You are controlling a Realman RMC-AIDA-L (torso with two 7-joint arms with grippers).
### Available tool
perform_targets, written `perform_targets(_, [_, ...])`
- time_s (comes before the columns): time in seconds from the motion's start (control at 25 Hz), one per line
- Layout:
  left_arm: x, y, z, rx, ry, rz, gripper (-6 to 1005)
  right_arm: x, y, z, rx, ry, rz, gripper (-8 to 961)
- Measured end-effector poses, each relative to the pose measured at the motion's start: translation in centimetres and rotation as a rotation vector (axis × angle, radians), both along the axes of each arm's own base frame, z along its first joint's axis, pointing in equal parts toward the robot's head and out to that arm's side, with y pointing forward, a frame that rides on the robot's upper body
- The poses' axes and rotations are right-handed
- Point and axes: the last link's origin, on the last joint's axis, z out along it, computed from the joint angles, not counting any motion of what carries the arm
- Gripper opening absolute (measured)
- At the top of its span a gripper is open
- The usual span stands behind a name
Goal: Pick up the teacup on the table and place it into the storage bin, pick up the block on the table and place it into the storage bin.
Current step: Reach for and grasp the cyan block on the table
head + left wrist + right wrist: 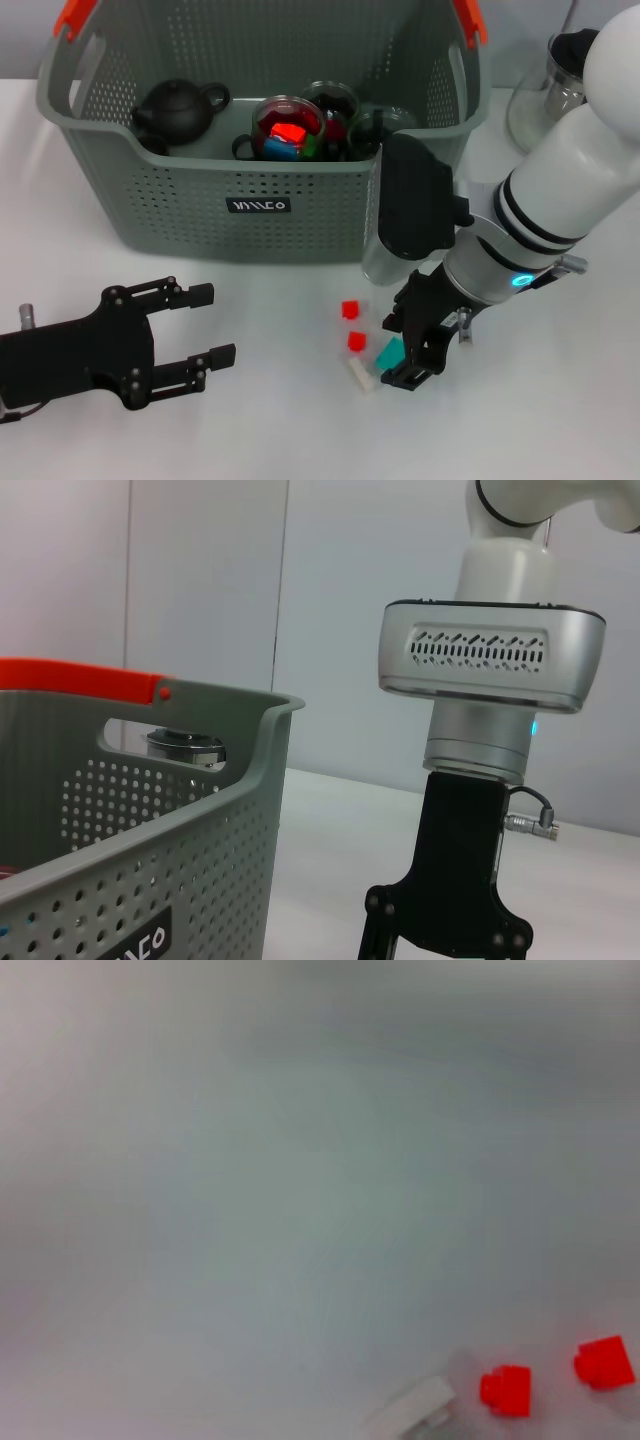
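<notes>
The storage bin already holds cups and blocks. The right gripper, down on the table just before it, is open around a teal block beside two red blocks; lifting over the near wall likely follows. The left gripper idles open.

glass jar — far right, white table

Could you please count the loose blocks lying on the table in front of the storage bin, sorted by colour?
Red blocks: 2
Teal block: 1, at the right hand
White block: 1
Total: 4
</notes>
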Motion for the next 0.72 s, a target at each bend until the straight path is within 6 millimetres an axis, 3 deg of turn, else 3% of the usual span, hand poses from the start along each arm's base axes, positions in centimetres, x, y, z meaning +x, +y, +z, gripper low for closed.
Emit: perform_targets(0.72, [-0.19,0.13,-0.13,0.004,0.010,0.012,702,0.95,0.04,-0.30,0.033,-0.038,-0.091,684])
